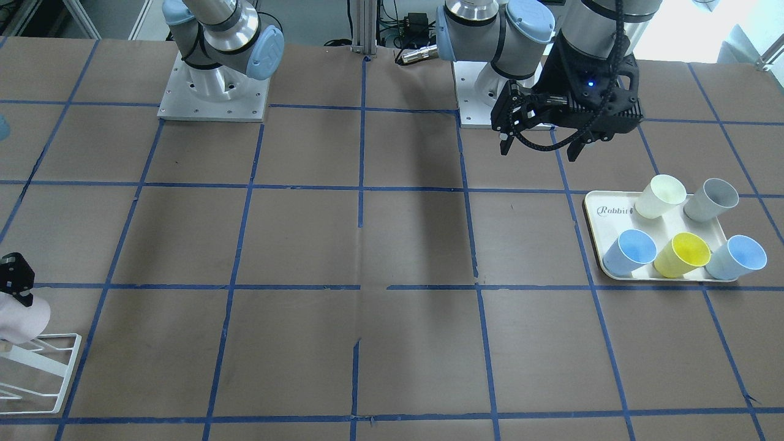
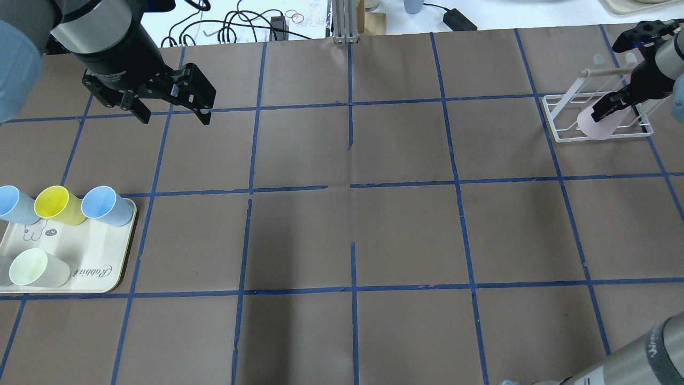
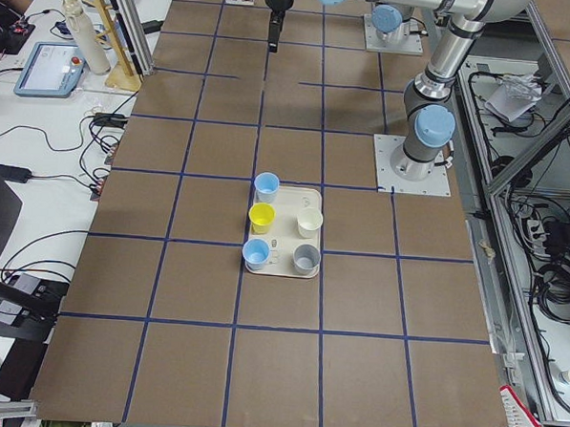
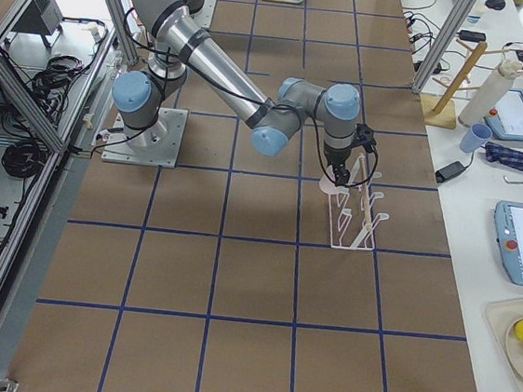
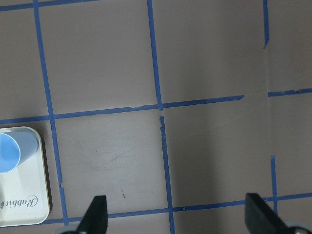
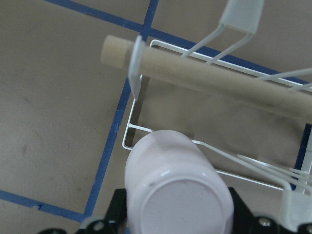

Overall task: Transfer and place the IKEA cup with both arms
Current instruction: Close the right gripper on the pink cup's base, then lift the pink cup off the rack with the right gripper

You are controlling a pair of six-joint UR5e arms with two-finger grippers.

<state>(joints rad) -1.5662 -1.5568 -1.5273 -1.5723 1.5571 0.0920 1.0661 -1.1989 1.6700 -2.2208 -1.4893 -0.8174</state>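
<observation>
Right gripper point(image 2: 608, 111) clamps the cup point(image 6: 173, 195), mouth aimed at the rack point(image 6: 219, 78) just beyond; left gripper point(image 2: 172, 115) gapes, far off.

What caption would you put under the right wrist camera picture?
Right gripper holds the pink cup at the white wire rack.

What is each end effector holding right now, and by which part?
Right end effector grips the pale pink IKEA cup by its side walls, at the closed-base end. Left end effector is open, holding nothing.
</observation>
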